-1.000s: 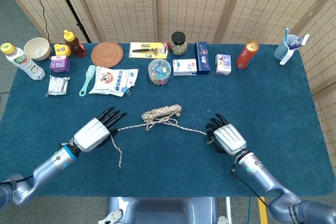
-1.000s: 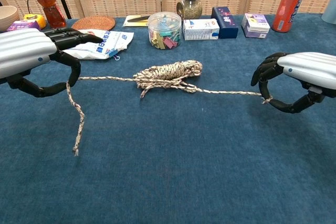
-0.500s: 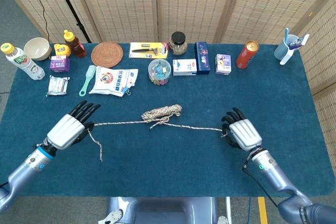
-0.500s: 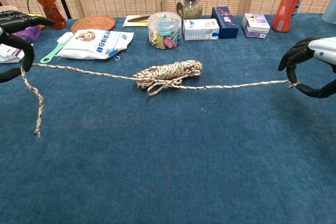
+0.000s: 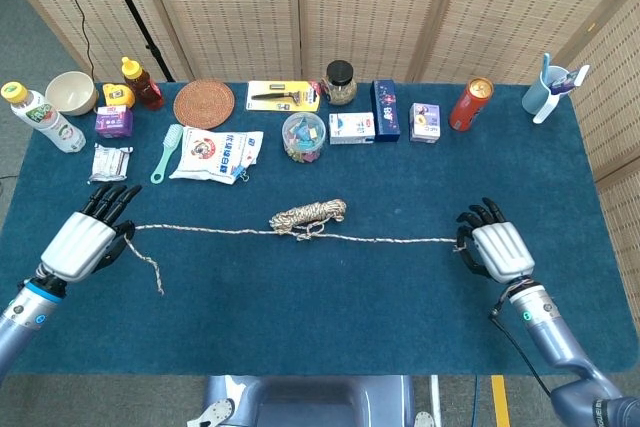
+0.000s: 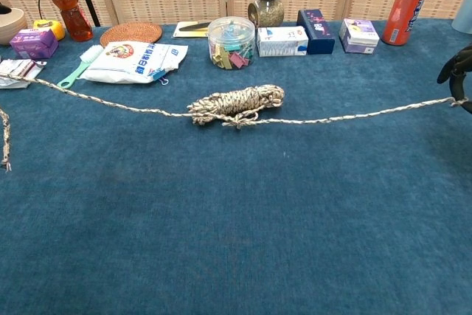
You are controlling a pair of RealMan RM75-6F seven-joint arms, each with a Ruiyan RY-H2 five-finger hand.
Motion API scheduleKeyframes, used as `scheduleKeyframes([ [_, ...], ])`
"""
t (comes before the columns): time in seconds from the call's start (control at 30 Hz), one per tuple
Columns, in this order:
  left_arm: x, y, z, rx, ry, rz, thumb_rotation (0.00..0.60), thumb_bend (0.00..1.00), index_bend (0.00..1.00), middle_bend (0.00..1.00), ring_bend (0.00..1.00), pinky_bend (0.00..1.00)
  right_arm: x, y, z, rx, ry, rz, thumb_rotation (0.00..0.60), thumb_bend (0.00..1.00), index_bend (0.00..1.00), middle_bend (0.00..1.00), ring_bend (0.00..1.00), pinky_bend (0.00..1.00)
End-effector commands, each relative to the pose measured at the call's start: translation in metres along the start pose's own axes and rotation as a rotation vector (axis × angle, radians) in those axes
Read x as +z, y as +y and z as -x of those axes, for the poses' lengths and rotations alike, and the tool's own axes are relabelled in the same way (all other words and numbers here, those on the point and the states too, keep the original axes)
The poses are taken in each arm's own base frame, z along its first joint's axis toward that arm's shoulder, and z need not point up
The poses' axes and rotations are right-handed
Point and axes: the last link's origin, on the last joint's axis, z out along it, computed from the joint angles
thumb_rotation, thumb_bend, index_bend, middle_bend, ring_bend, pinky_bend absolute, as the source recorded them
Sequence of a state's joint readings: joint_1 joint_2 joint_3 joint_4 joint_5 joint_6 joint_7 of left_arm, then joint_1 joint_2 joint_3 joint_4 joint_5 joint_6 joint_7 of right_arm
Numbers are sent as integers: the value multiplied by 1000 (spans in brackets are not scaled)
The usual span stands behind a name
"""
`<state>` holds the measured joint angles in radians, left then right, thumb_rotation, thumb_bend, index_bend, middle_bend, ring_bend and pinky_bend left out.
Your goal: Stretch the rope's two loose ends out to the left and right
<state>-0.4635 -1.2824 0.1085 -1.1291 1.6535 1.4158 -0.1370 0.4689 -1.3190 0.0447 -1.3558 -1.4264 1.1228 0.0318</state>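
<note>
On the blue table, left hand (image 5: 85, 241) and right hand (image 5: 492, 247) each grasp a rope (image 5: 307, 216) end.

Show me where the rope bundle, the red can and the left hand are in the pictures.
rope bundle (image 6: 237, 101), chest view, on the middle of the coiled part.
red can (image 5: 471, 103), head view, on the side of the can.
left hand (image 5: 82, 243), head view, on the grey back of the hand.

A woven rattan folding screen (image 5: 300, 7) stands behind the blue-clothed table (image 5: 330, 307), with grey floor (image 5: 25, 37) showing beyond the table's left corner.
</note>
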Motion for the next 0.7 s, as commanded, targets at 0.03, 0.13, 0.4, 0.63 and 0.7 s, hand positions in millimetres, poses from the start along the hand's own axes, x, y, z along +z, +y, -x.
scheduleKeyframes([
  [0.03, -4, -6, -2, 2, 4, -23, 600, 461, 654, 0, 0, 0, -2, 5, -1, -4, 3, 13, 600, 537, 642, 280, 150, 0],
  [0.13, -11, -16, -4, 7, 7, -59, 600, 461, 654, 0, 0, 0, -6, 10, -3, -9, 5, 29, 600, 537, 642, 280, 150, 0],
  [0.4, -35, -40, -10, 19, 15, -157, 600, 461, 655, 0, 0, 0, -16, 25, -10, -9, 28, 74, 600, 537, 642, 280, 150, 0],
  [0.63, -40, -40, -12, 5, 32, -168, 600, 459, 655, 0, 0, 0, -18, 16, -11, 16, 31, 42, 600, 537, 642, 280, 150, 0],
  [0.7, -38, -36, -12, 0, 33, -158, 600, 459, 655, 0, 0, 0, -18, 9, -12, 31, 32, 20, 600, 537, 642, 280, 150, 0],
])
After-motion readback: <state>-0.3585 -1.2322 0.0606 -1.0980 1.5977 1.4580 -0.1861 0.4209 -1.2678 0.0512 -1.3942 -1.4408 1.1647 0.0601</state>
